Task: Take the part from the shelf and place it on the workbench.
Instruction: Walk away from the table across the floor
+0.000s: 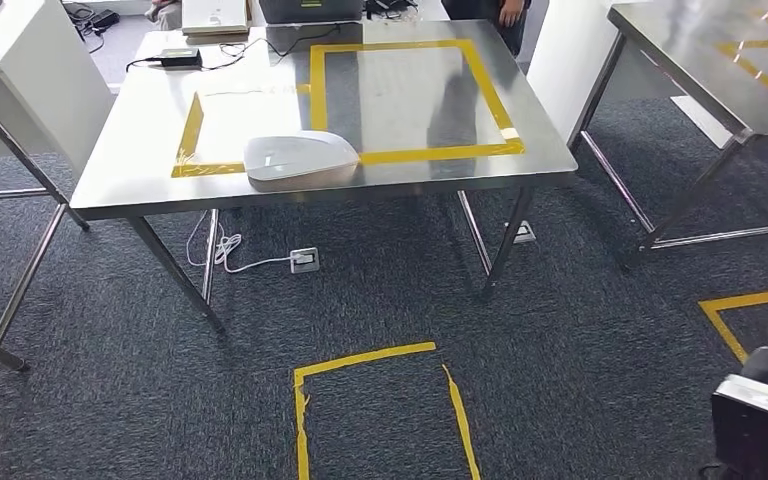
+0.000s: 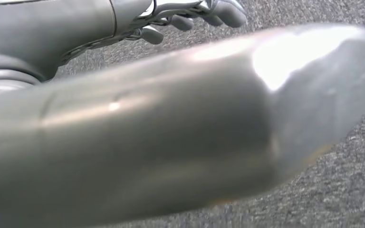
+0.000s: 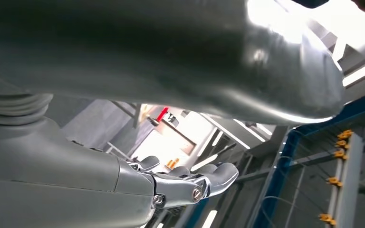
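The part (image 1: 301, 159) — a smooth white domed shell — lies on the steel bench (image 1: 120, 180), left of centre in the head view. It looks light, rigid, slippery; I'd cradle its edges. My left hand (image 2: 204, 13) and right hand (image 3: 190, 183) hold nothing, fingers loosely curled.

A pale grey-white part (image 1: 300, 158) lies on the silver steel workbench (image 1: 410, 100), across its yellow tape outline (image 1: 415, 153). Beneath the workbench, dark grey speckled carpet (image 1: 560, 340) carries more yellow tape.
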Robot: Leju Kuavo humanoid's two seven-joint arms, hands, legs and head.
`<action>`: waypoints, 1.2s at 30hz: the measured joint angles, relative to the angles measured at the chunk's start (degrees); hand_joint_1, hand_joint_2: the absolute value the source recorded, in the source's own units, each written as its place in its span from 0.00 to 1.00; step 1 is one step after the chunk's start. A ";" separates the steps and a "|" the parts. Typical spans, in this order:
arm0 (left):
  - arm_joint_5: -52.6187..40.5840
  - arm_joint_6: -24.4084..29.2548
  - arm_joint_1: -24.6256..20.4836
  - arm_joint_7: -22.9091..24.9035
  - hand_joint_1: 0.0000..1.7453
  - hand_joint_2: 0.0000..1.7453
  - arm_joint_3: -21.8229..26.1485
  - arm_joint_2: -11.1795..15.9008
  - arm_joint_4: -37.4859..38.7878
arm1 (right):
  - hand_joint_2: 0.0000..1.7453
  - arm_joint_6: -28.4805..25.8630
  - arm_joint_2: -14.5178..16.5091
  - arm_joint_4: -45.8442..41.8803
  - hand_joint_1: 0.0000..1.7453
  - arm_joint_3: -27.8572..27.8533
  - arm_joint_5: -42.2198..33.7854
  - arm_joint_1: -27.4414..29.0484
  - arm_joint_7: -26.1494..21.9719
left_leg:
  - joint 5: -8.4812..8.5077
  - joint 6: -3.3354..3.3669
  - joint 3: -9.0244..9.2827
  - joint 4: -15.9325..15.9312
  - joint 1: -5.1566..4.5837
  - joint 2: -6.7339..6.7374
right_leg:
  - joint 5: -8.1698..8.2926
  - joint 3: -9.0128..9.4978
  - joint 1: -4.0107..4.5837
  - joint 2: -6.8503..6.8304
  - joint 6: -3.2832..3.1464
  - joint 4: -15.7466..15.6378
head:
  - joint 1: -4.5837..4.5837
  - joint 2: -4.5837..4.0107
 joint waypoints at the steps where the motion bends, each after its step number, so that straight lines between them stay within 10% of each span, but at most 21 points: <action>1: -0.03 -0.05 0.02 0.02 0.00 0.00 0.00 -0.03 0.01 | 0.00 0.51 0.04 0.20 0.00 0.00 -0.04 -0.46 0.81 | -1.51 -0.28 -0.46 1.19 0.00 -0.14 | 0.71 -0.39 -0.25 -0.11 -0.18 -0.38 | -0.10 0.00; 4: -0.04 -0.16 0.03 -0.31 0.00 0.00 0.00 -0.12 0.02 | 0.00 1.78 0.08 0.96 0.00 -0.04 -0.99 -1.16 2.28 | -8.79 -1.10 -2.71 9.89 0.27 -0.38 | 2.40 -2.45 -0.59 -0.28 -0.39 -0.35 | -0.46 0.00; 6: -0.01 -0.15 0.04 -0.61 0.00 0.00 0.00 -0.12 0.02 | 0.00 2.51 0.07 1.39 0.00 -0.23 -1.95 -1.20 2.59 | -9.49 -1.64 -2.60 13.96 0.50 -0.37 | 3.41 -4.30 -0.80 -0.36 -0.07 0.25 | -0.52 0.00; 10: 0.45 0.12 -0.10 -1.10 0.00 0.00 0.01 -0.19 -0.06 | 0.00 4.43 -0.04 1.93 0.00 -1.38 -4.22 -1.17 3.11 | -6.03 -2.35 5.78 4.01 0.89 -0.52 | 4.94 -7.87 -1.37 -0.41 1.24 2.34 | -0.69 0.00; 14: 0.83 0.25 -0.01 -1.32 0.00 0.00 0.03 -0.42 -0.08 | 0.00 5.12 -0.39 2.19 0.00 -2.53 -5.09 -1.12 3.54 | -6.91 -0.28 7.07 -0.06 0.48 -0.74 | 6.39 -8.75 -1.40 -0.36 2.73 2.93 | -0.68 0.00; 16: 0.86 0.28 -0.03 -1.35 0.00 0.00 0.04 -0.51 -0.07 | 0.00 5.21 -0.54 2.36 0.00 -2.88 -5.23 -1.03 3.59 | -5.91 0.93 6.07 -0.05 0.55 -0.48 | 4.50 -9.49 -1.58 -0.24 3.40 4.22 | -0.57 0.01; 20: 0.86 0.34 -0.02 -1.36 0.00 0.00 0.07 -0.58 -0.09 | 0.00 5.22 -0.82 2.75 0.00 -3.19 -5.26 -1.00 3.59 | -3.41 1.66 3.21 0.06 0.46 -0.09 | -5.25 -12.50 -1.62 -0.14 4.04 16.91 | -0.06 0.00; 23: 1.32 0.37 -0.01 -1.87 0.00 0.00 0.13 -0.63 -0.09 | 0.00 6.39 -0.85 3.07 0.00 -3.28 -6.36 -1.04 4.37 | -1.77 1.49 1.04 0.23 0.31 -0.04 | -2.82 -8.65 -1.50 -0.11 3.54 16.50 | 0.08 0.00; 24: 1.73 0.37 -0.03 -2.33 0.00 0.00 0.21 -0.70 -0.09 | 0.25 7.88 -0.86 3.16 0.00 -3.44 -7.81 -1.09 5.21 | -1.28 1.37 0.49 0.26 0.29 -0.04 | -1.75 -5.54 -1.35 -0.10 3.09 12.62 | 0.10 0.00; 27: 2.85 0.39 -0.07 -3.74 0.00 0.75 0.82 -0.99 -0.12 | 1.00 14.30 -0.93 3.78 0.00 -4.61 -14.81 -1.46 7.55 | 0.04 0.49 -0.26 0.18 0.28 -0.04 | -2.58 1.43 -0.61 -0.13 1.81 1.98 | 0.14 0.00; 28: 3.00 0.39 -0.07 -4.10 0.00 1.00 1.06 -1.03 -0.12 | 1.00 15.51 -0.95 4.09 0.00 -5.19 -16.42 -1.60 7.51 | 0.42 0.09 -0.28 0.01 0.33 -0.03 | -2.88 1.72 -0.40 -0.14 1.54 0.95 | 0.21 0.00; 34: 2.96 1.04 -0.06 -4.79 0.00 1.00 1.99 -0.88 -0.13 | 1.00 16.65 -0.63 5.45 0.00 -7.44 -17.22 -2.09 5.44 | -2.73 1.28 -0.57 -1.25 -0.02 0.05 | -1.05 0.83 -0.64 -0.11 1.34 -0.30 | -0.21 0.00; 36: 2.92 1.19 -0.05 -4.57 0.00 1.00 2.11 -0.78 -0.13 | 1.00 16.64 -0.51 5.89 0.00 -7.50 -16.77 -2.24 5.32 | -0.43 1.57 -0.52 -1.73 0.03 -0.03 | -0.75 0.61 -0.49 -0.12 0.86 -0.06 | -0.42 0.00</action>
